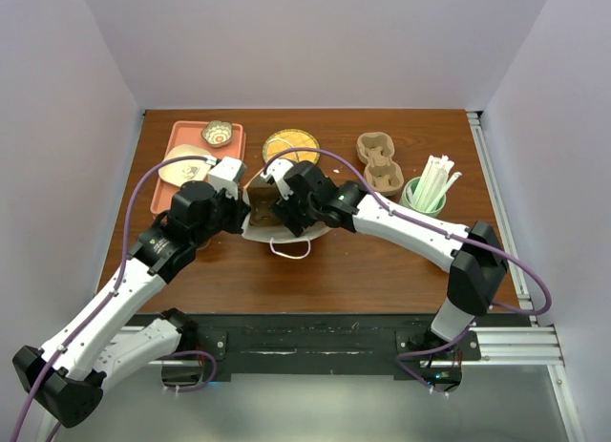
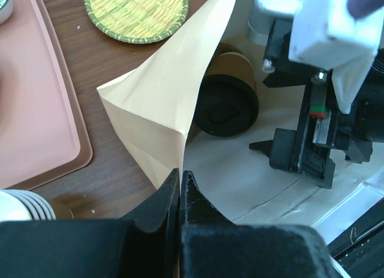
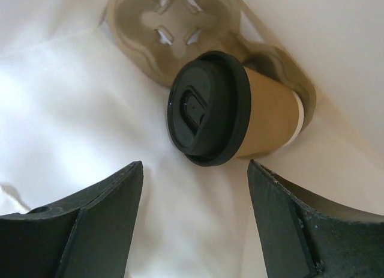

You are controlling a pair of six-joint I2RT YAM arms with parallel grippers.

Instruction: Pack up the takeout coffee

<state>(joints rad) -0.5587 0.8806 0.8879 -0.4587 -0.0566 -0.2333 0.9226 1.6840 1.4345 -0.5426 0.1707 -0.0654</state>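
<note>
Top view: the left pincer (image 1: 245,213) and the right pincer (image 1: 279,213) meet at a white paper bag (image 1: 304,234) standing upright on the table (image 1: 382,265). The bag's contents cannot be made out here. Left wrist view: the left pincer is clamped on the bag's folded mouth edge. The takeout coffee (image 2: 228,104) lies on its side inside the bag. Right wrist view: the right pincer is spread wide inside the bag, gripping nothing. The coffee lies beyond its fingers, lid toward the camera, base against a cardboard cup carrier (image 3: 174,20).
</note>
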